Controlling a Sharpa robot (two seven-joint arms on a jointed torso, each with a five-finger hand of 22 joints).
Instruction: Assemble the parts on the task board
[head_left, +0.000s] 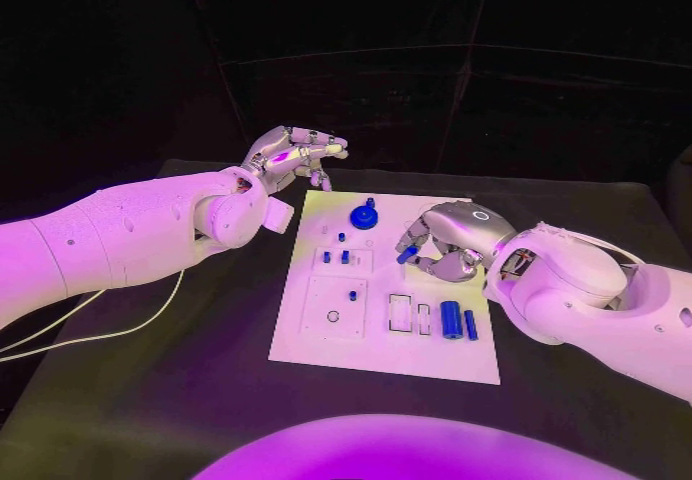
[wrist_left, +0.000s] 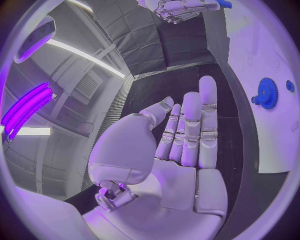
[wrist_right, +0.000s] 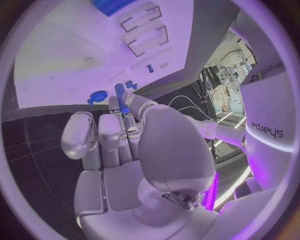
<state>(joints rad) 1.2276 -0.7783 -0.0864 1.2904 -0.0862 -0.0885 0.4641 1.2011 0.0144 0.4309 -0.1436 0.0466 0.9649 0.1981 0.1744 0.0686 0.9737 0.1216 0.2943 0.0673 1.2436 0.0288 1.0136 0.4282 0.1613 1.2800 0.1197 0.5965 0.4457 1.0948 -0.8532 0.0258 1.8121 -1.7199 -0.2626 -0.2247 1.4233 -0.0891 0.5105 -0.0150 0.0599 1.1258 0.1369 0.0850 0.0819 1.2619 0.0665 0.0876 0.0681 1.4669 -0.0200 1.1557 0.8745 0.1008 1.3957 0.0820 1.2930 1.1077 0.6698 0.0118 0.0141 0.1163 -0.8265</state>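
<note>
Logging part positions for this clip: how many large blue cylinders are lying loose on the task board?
2: a thick cylinder and a thinner cylinder lie side by side near the task board edge closest to the right hand. That hand may hide others.

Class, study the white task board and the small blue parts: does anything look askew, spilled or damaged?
Nothing stands out. The white task board lies flat, the blue cylinders rest side by side, the blue gear sits at its far edge, and the right hand holds one blue part.

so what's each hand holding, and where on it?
Right hand pinches a small blue cylindrical part by its upper end. Left hand holds nothing.
</note>
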